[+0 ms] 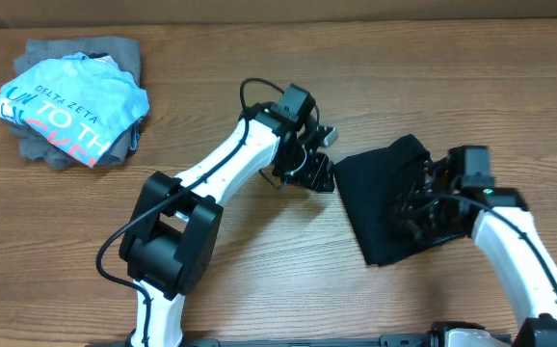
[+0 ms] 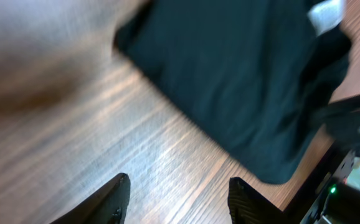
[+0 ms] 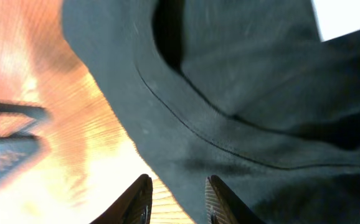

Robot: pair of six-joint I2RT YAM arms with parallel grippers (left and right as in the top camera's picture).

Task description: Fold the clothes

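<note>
Wood-grain table [image 1: 288, 284] under black T-shirt [image 1: 384, 198]

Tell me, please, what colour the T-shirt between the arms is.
The T-shirt is mostly black; the overhead view shows it best.

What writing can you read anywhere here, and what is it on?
"DELTA ZETA": on the light blue shirt, top left.
Larger letters below it: cut off by folds, not readable whole.
White patch on the black T-shirt: no text readable.
</note>
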